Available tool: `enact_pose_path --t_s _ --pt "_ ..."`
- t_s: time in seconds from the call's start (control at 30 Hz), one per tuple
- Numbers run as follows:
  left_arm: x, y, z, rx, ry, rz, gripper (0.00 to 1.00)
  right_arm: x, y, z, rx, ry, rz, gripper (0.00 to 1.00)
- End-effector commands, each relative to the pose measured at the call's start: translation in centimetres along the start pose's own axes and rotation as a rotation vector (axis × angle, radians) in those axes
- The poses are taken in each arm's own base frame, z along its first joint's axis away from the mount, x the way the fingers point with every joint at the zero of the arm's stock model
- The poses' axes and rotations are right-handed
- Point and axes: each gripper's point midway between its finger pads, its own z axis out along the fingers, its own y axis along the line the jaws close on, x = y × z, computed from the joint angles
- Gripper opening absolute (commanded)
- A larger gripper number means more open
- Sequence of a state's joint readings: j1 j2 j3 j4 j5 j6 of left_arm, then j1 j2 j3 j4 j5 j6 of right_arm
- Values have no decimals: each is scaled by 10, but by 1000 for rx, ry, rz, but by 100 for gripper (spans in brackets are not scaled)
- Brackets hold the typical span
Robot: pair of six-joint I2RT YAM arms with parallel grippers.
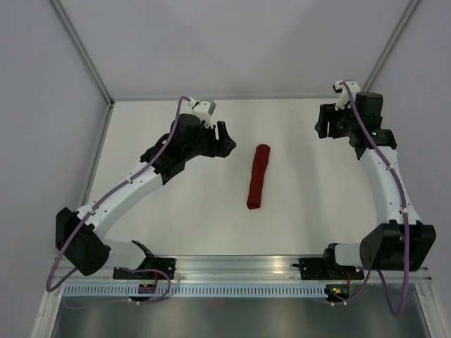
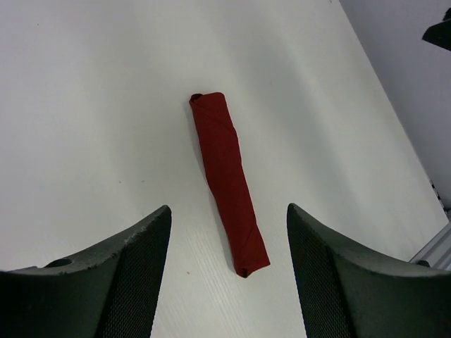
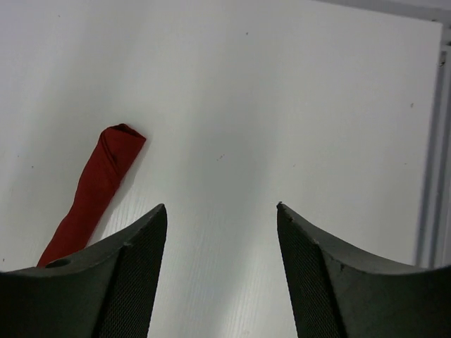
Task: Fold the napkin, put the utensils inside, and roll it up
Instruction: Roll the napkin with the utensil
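Here the napkin (image 1: 258, 176) lies rolled into a slim dark red tube near the middle of the worktop (image 1: 176, 211). It runs from the far side toward the near edge, with its near end slanted a little to the left. Whatever is wrapped inside it cannot be seen. The left hand (image 1: 227, 139) hangs just left of the roll's far end, apart from it, with its jaws wide and nothing between them. The right hand (image 1: 320, 120) is well apart, toward the far right corner, also with its jaws spread and holding nothing. In its own wrist view the roll shows only off to the left. Purple cables (image 1: 151, 165) trail along both arms. The worktop is plain white and matte. An aluminium rail (image 1: 239, 267) crosses its near edge where the arm bases are bolted. Pale grey walls (image 1: 232, 42) close it in on three sides, and slanted metal struts (image 1: 81, 49) rise from the two far corners.
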State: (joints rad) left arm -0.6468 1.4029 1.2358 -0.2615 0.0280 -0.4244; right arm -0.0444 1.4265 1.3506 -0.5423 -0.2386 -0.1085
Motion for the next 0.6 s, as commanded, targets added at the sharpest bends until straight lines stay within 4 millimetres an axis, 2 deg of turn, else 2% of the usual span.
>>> enact_pose_path --t_s 0.0,0.03,0.1,0.23,0.27,0.37,0.57 --pt "8 8 -28 -4 16 76 72 0 4 -30 2 -66 -37 71" --pt "7 8 -41 -3 -2 83 72 1 6 -36 4 -70 -37 73" --pt "5 9 -52 2 -23 105 72 10 10 -46 -1 -78 -41 77" --pt "3 14 -74 -13 -63 126 75 35 16 -51 -9 -51 -26 80" --pt "-3 17 -81 -32 -90 128 75 37 16 -54 -5 -53 -36 80" --pt "-5 15 -89 -23 -102 140 77 47 15 -54 0 -43 -34 81" --pt "-5 14 -92 -12 -102 147 76 39 19 -62 -17 -86 -27 82"
